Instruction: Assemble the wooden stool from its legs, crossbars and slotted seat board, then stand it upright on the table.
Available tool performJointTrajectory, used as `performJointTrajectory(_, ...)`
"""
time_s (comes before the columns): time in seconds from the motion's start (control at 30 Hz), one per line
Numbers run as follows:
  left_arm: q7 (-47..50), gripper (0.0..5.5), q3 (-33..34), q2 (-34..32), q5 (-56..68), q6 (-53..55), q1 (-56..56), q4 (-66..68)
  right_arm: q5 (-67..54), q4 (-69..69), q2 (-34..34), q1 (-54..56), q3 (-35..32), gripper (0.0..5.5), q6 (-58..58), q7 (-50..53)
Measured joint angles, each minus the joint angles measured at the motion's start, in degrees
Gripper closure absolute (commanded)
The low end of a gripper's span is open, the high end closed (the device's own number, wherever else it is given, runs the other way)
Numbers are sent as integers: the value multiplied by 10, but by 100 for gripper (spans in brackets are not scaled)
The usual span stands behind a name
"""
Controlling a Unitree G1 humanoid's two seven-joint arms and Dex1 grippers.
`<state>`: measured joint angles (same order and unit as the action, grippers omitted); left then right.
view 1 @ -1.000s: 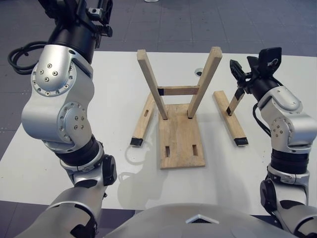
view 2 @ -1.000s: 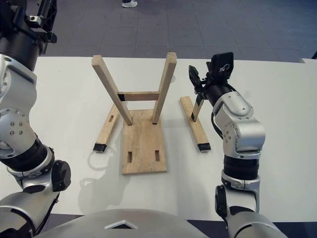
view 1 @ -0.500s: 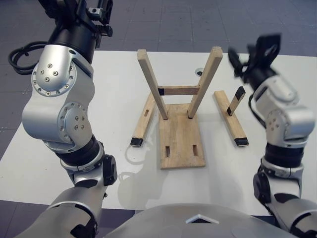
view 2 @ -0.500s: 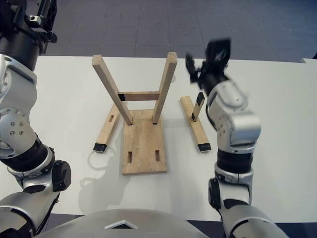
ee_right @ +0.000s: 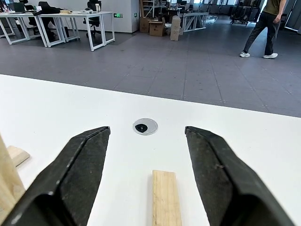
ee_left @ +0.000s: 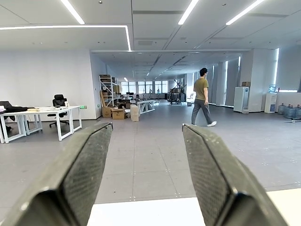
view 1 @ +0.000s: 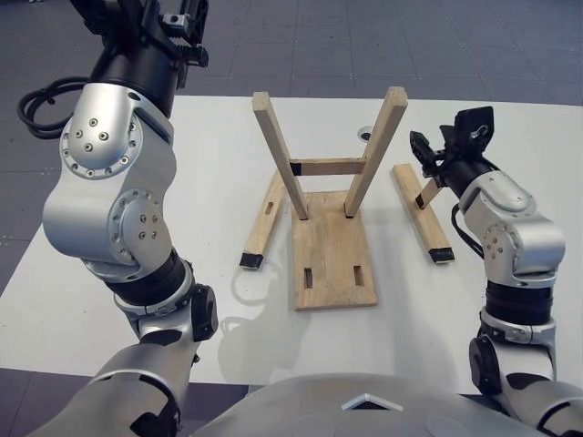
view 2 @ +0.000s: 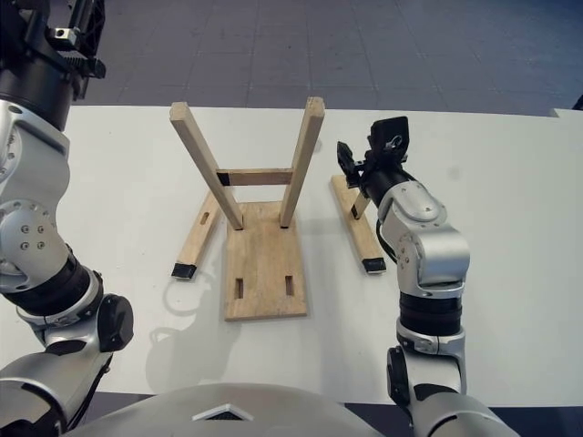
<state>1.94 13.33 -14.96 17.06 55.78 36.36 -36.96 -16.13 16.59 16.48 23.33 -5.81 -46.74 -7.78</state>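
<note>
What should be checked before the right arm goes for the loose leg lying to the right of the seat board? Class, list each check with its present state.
1. Is the right gripper open and holding nothing? ok.
2. Is it at the far end of the right loose leg? ok.
3. Is the short crossbar firmly seated in that leg? cannot tell.
4. Does the seat board lie flat, with its near slots empty? ok.
5. Is the left gripper open and raised away from the parts? ok.
</note>
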Motion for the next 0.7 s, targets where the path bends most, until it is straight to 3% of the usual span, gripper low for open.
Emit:
performJointTrajectory(0.27,8,275,0,5,-3,0,-6,-11,-16,42,8,73,-40,256,-28,6)
performJointTrajectory(0.4,12,275,1,8,-5,1,-13,-28,-36,123,59,70,-68,256,-121,-3)
performJointTrajectory(0.57,19,275,5,10,-10,13,-27,-44,-84,227,80,-16,-75,177,-242,-32)
performJointTrajectory(0.7,19,275,5,10,-10,23,-27,-48,-79,244,91,-120,-47,88,-253,-39)
